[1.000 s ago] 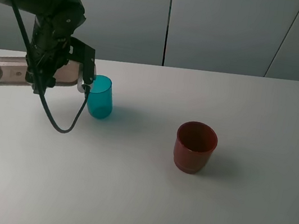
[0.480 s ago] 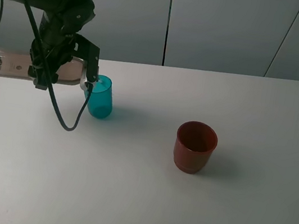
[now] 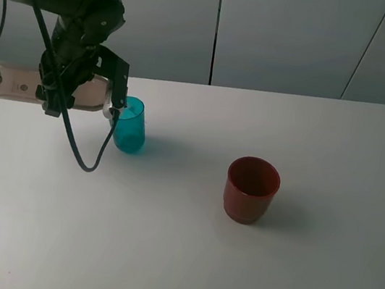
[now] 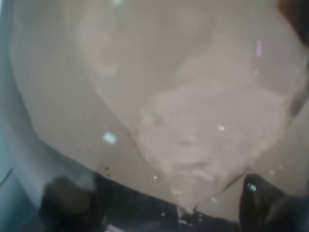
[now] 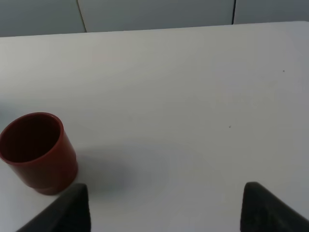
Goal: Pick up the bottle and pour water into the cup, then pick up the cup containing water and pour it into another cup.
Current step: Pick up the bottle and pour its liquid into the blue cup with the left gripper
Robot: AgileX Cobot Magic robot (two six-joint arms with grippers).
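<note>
Nearest, upright on the white table (image 3: 160,257): red-brown cup (image 3: 251,190), alone, well apart from the rest. Seen from the right wrist too, ahead of the right gripper (image 5: 164,212), fingers (image 5: 72,210) spread wide, holding nothing. Farther back and to the left: teal cup (image 3: 130,126), upright. At its rim, neck end of the bottle (image 3: 12,83), lying level in the air, base pointing away to the left. Clamped tight round the bottle's middle: left gripper (image 3: 84,91). From the left wrist, only blurred grey-brown plastic close up, a sliver of teal at one edge. Behind all, grey wall panels (image 3: 290,35).
</note>
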